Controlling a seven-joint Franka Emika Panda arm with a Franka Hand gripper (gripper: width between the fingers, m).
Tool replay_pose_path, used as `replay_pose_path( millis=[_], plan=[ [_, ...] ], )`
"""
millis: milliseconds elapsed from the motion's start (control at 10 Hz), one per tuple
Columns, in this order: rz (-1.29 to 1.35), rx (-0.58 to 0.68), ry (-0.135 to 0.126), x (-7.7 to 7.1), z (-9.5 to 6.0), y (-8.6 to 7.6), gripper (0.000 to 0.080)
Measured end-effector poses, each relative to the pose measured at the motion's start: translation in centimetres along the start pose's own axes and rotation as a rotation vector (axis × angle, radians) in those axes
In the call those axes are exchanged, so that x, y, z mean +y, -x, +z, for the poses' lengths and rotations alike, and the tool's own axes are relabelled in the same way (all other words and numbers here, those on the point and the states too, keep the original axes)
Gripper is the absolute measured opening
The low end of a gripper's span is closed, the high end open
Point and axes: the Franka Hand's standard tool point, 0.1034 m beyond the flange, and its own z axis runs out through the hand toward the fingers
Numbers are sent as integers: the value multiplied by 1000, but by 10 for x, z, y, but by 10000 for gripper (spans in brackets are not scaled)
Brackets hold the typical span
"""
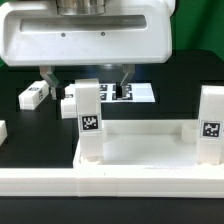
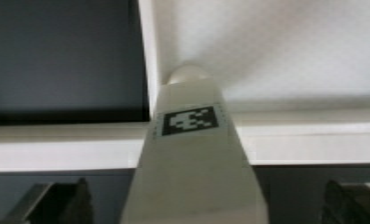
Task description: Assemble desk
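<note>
The white tabletop [image 1: 135, 165] lies at the front with its rim up. Two white tagged legs stand upright in its corners, one on the exterior view's left [image 1: 88, 115] and one on the right [image 1: 211, 122]. My gripper [image 1: 86, 78] hangs just above the left leg, with a finger on each side of it. In the wrist view this leg [image 2: 196, 150] rises between the dark fingers [image 2: 57, 202], and there is a clear gap on both sides. The gripper [image 2: 203, 205] is open and holds nothing. The tabletop's inner face [image 2: 280, 55] shows behind the leg.
A loose tagged leg [image 1: 33, 95] lies on the black table at the exterior view's left. Another white piece [image 1: 68, 101] lies beside the standing leg. The marker board [image 1: 135, 93] lies behind. A white part [image 1: 3, 130] shows at the left edge.
</note>
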Motion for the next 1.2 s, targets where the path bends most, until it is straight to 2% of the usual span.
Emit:
replay_pose_path(
  millis=[200,300,400,500,800,1000,1200],
  plan=[
    [-73,0,-1,1,0,0,649],
    [-67,-1,0,1,1,0,559],
    [-66,-1,0,1,1,0,377],
    [-52,-1,-1,1,1,0,288],
    [6,-1,-1,1,1,0,288],
    [306,3,-16,3,1,1,288],
    [556,2,-18,3,2,1,288]
  ],
)
